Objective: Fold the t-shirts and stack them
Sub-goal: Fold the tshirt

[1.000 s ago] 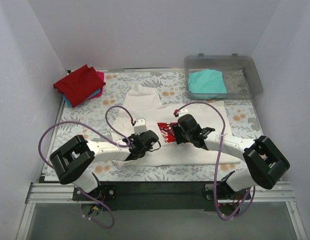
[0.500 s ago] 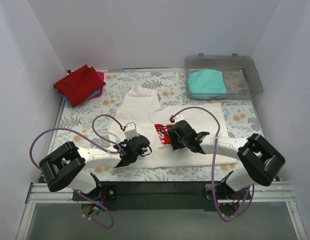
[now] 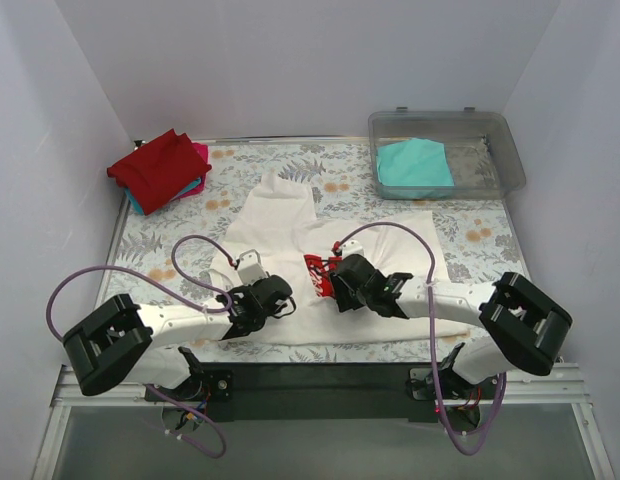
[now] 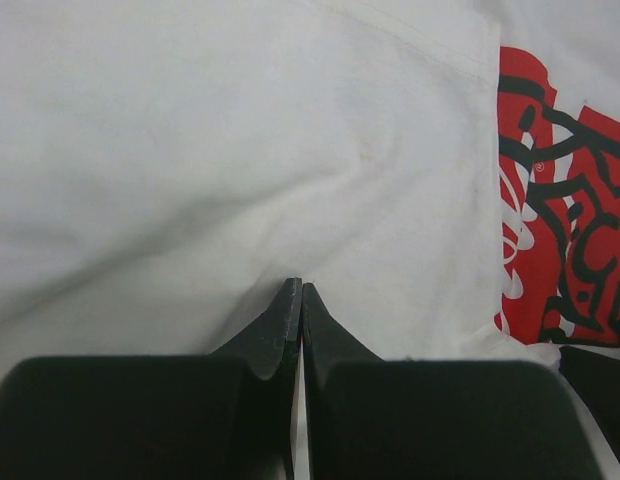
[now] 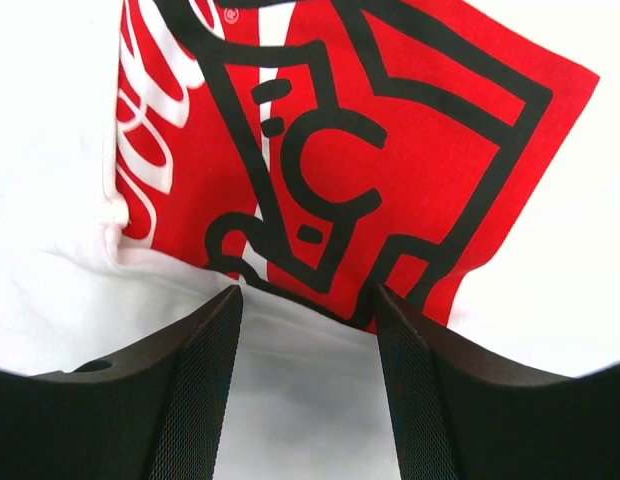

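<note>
The white t-shirt (image 3: pixel 280 210) lies spread on the floral table, its red Coca-Cola print (image 3: pixel 317 275) bunched up between my grippers. My left gripper (image 3: pixel 280 295) rests on the shirt left of the print. Its jaws are shut (image 4: pixel 298 285) with a thin pinch of white cloth (image 4: pixel 240 150) between them. My right gripper (image 3: pixel 335 278) is open (image 5: pixel 308 292). Its fingers (image 5: pixel 205 380) stand astride a white fold at the near edge of the print (image 5: pixel 360 150). A folded red tee (image 3: pixel 158 168) tops a stack with pink (image 3: pixel 200 152) and blue (image 3: pixel 138 205) edges at the back left.
A clear plastic bin (image 3: pixel 490 140) at the back right holds a folded teal tee (image 3: pixel 415 165). White walls close in the table (image 3: pixel 170 235) on three sides. Purple cables loop over both arms.
Both grippers have moved toward the near edge and slightly to the left. The white shirt has slid with them, and the print has bunched up narrower.
</note>
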Robot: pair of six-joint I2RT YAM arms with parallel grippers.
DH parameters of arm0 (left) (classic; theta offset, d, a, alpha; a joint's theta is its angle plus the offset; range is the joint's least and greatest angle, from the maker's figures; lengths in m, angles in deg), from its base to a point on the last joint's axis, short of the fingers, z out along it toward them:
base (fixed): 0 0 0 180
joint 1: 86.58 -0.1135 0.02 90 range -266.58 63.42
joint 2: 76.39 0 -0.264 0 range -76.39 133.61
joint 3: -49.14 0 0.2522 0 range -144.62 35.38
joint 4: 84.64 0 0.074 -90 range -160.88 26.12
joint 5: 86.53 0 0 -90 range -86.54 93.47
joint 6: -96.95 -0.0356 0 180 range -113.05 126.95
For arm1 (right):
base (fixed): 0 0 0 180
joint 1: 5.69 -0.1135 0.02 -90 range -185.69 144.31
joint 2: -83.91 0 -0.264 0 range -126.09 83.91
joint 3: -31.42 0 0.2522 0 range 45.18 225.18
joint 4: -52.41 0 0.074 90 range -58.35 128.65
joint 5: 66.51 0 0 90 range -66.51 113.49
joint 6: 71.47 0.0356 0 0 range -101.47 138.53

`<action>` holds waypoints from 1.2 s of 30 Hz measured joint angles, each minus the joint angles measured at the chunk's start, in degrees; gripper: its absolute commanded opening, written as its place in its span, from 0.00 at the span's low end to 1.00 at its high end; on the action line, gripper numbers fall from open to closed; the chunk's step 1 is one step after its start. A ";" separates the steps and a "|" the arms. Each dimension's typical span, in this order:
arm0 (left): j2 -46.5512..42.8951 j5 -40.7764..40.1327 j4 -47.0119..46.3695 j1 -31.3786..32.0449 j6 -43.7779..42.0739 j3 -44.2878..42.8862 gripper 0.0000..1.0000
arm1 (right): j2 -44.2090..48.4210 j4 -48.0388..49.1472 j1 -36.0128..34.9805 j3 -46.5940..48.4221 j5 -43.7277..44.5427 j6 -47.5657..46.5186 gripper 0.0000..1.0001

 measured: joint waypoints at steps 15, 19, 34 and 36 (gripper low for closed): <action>-2.56 -0.68 15.23 0.92 -2.36 -6.10 0.46 | 7.15 -13.94 -1.11 1.22 4.20 1.77 0.54; -1.84 -3.50 18.08 -0.59 -9.68 -16.76 0.56 | 7.15 -14.34 3.45 8.20 6.21 -2.47 0.54; 44.76 -0.15 -0.52 -27.12 -38.53 -66.34 0.51 | 11.50 -2.27 27.82 11.17 -2.38 -12.63 0.54; 49.24 1.46 -0.61 -29.70 -39.60 -69.16 0.51 | 12.59 -1.49 29.00 9.84 -3.41 -12.92 0.54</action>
